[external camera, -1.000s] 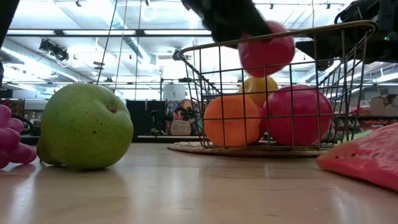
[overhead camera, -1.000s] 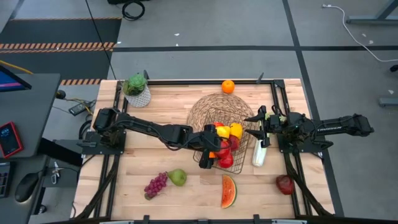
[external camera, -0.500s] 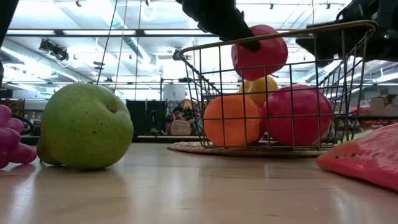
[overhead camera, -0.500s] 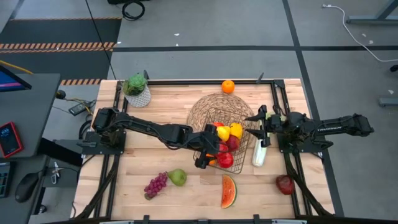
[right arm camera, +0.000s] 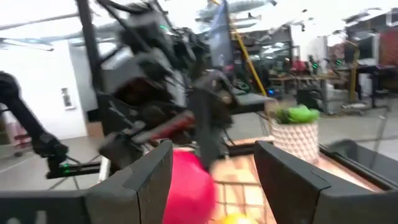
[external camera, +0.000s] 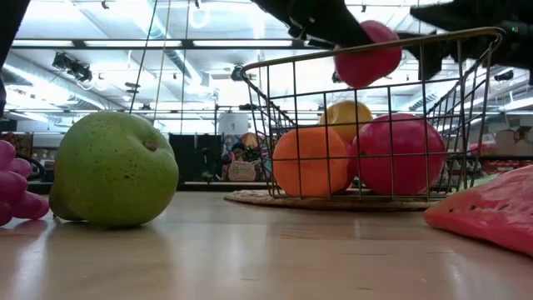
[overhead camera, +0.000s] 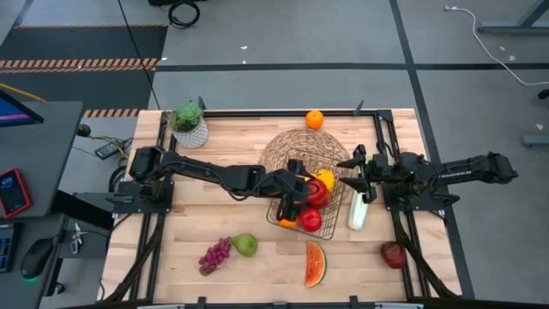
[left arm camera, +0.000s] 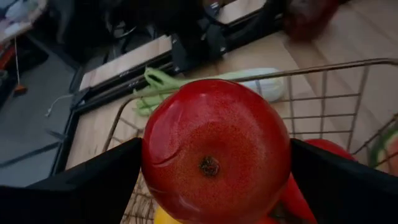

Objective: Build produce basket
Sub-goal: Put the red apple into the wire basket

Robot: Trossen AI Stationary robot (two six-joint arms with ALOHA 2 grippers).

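**Basket on the table, left gripper holding a red apple over it**

The basket (overhead camera: pixel 302 199) of thin dark wire stands near the middle of the table (overhead camera: pixel 214 223), partly on a round woven mat (overhead camera: pixel 292 150). Inside it lie an orange (external camera: pixel 310 161), a yellow fruit (external camera: pixel 350 115) and a red apple (external camera: pixel 400 154), close together.

The left gripper (overhead camera: pixel 302 184) reaches across the table from the left side and is above the basket. Its fingers (left arm camera: pixel 93 186) stand wide apart and grip a second red apple (left arm camera: pixel 214 146) between them. In the low view this apple (external camera: pixel 366 54) is at the height of the basket rim, above the other fruit.

The right gripper (overhead camera: pixel 353 172) is just beside the right side of the basket, with its fingers partly open, and I cannot see anything in them. A pale-green celery stalk (overhead camera: pixel 357 210) lies on the table under this gripper, beside the basket.

Other produce is outside the basket. A green pear (overhead camera: pixel 245 245) and purple grapes (overhead camera: pixel 214 255) lie together near the front edge on the left. A watermelon slice (overhead camera: pixel 316 263) lies in front of the basket. One dark red apple (overhead camera: pixel 394 254) is near the front right corner. One orange (overhead camera: pixel 315 119) is at the far edge. A leafy plant in a white pot (overhead camera: pixel 189 124) stands at the far left corner.
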